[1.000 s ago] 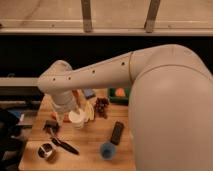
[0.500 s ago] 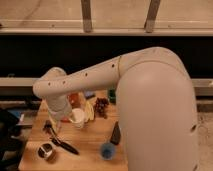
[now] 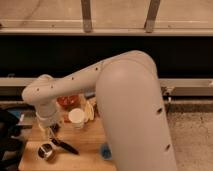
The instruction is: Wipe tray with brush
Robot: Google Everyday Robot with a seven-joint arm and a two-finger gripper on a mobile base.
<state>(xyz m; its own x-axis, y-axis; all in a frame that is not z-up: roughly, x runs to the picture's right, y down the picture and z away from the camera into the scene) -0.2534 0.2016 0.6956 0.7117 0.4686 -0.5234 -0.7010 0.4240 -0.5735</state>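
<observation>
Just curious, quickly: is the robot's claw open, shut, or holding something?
Gripper, low over the table: jaws open, holding nothing; the brush lies nearby.

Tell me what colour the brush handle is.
Black, in the camera view. The gripper hovers over the table beside the brush.

no words, labels, brands or numbers can be read here, not on the white cup (image 3: 76, 116), the desk (image 3: 89, 144) or the arm (image 3: 125, 95). the hand (image 3: 49, 131) hangs low over the desk's left side.
</observation>
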